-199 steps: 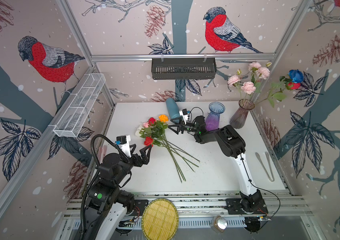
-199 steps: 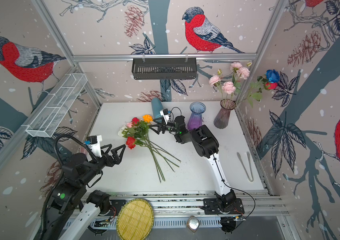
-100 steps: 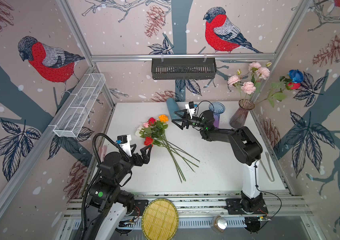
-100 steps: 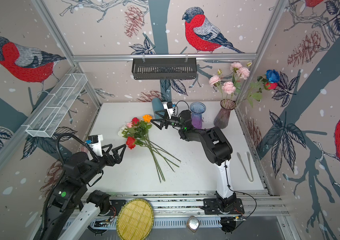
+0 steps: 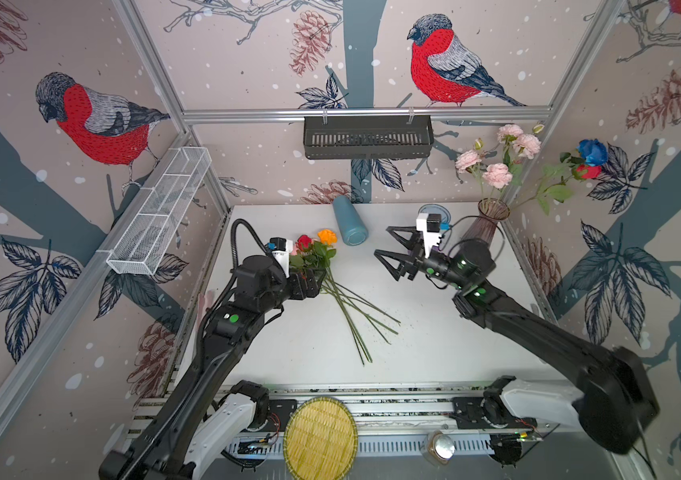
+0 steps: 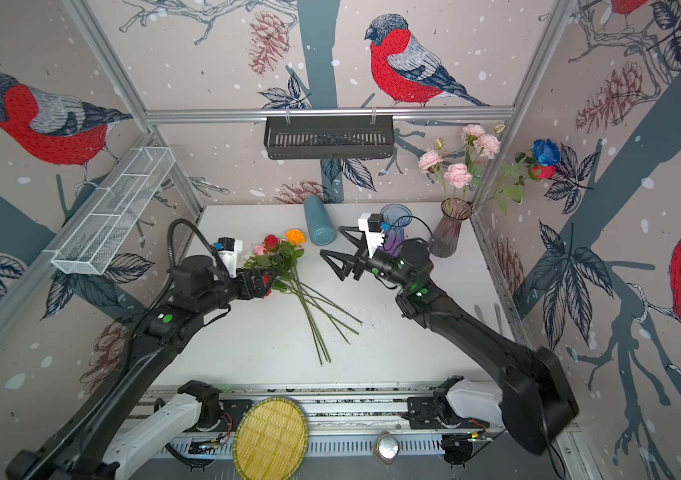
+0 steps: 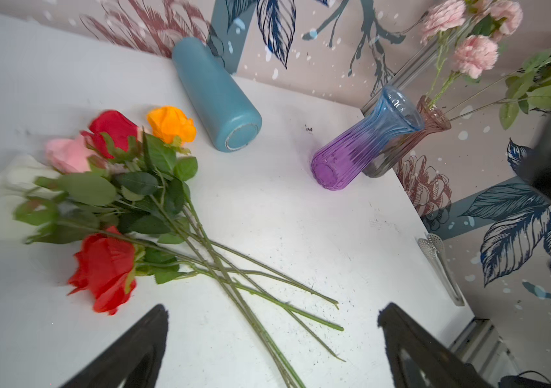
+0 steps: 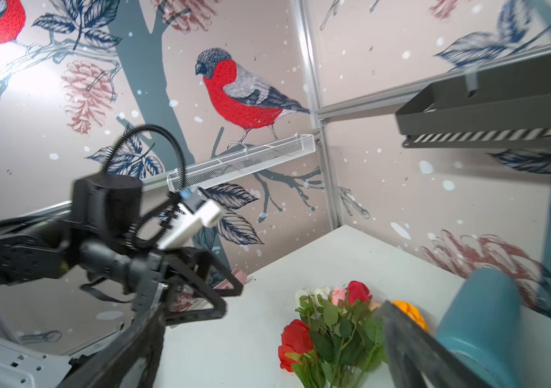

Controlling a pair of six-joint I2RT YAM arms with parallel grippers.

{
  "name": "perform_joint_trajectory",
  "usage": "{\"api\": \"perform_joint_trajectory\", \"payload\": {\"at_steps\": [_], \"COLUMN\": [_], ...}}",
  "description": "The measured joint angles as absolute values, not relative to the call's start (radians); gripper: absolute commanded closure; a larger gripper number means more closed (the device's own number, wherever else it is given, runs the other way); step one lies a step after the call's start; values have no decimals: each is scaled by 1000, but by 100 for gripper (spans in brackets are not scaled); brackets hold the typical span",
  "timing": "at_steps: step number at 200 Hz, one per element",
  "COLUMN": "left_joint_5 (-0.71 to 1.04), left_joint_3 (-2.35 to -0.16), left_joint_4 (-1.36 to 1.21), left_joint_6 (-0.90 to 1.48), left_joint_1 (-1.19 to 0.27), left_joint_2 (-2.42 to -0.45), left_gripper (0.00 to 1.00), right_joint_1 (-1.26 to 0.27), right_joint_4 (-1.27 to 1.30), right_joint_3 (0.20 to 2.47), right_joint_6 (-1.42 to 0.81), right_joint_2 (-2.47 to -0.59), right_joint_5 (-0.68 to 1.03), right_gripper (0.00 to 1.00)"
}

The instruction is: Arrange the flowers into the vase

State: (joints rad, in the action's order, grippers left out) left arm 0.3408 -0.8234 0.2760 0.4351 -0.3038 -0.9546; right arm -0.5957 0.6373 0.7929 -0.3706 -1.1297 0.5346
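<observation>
A: Nearest us we saw the woven plate point(image 5: 320, 432) at the front edge, with no part in this. What did we make of the left gripper point(image 7: 275, 309)?

B: It hung over the table point(image 5: 434, 353) with its jaws spread wide and nothing between them. In its wrist view the stems ran toward the gap between its fingers point(image 7: 139, 346). We judged it was on its way to the blue bottle, not the blooms, because it was moving toward the back of the table.

A: And the flowers point(image 7: 139, 188)?

B: They lay flat in a bunch on the table, left of middle. The blooms pointed toward the back wall and the stems fanned toward us. None was lifted.

A: The right gripper point(image 5: 382, 241)?

B: It was raised beyond the bunch, jaws wide as well and holding nothing, near the blue bottle point(image 5: 349, 224), which lay on its side. We guessed it kept clear to leave the left arm room.

A: Farther back?

B: The purple vase point(image 7: 361, 147) stood empty. Just beside it, in the far right corner, the brown vase point(image 5: 486, 224) held pink flowers point(image 5: 496, 174), with a blue rose point(image 5: 593, 151) and a red rose point(image 5: 588, 171) leaning toward the right wall. We took the brown one for the goal but could not be sure. The tongs point(image 7: 438, 265) lay unused along the right edge.
</observation>
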Motion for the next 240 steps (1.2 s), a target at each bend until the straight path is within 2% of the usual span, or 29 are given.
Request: {"api": "perform_joint_trajectory", "payload": {"at_steps": [23, 46, 90, 125, 148, 168, 240], "left_joint_5": [376, 390, 310, 206, 172, 156, 163], "left_joint_3": [-948, -1195, -1695, -2203, -2450, -2502, -2446], "left_joint_4": [227, 189, 286, 471, 568, 574, 456], "left_joint_6": [468, 469, 436, 412, 415, 412, 437], "left_joint_1": [-304, -304, -304, -304, -304, -305, -304], "left_joint_2": [-1182, -1465, -1938, -2271, -2425, -2473, -2495], "left_gripper": [12, 20, 15, 11, 11, 10, 10], "right_joint_1": [-608, -603, -573, -562, -561, -560, -559], "right_joint_4": [461, 253, -122, -269, -324, -355, -374], "right_joint_3": [787, 790, 800, 765, 747, 738, 725], "right_joint_6": [-366, -348, -303, -299, -299, -288, -288], "right_joint_2": [-941, -820, -677, -578, -535, -509, -489], "right_joint_5": [455, 374, 222, 201, 187, 184, 178], "right_gripper": [1, 1, 1, 1, 1, 1, 1]}}
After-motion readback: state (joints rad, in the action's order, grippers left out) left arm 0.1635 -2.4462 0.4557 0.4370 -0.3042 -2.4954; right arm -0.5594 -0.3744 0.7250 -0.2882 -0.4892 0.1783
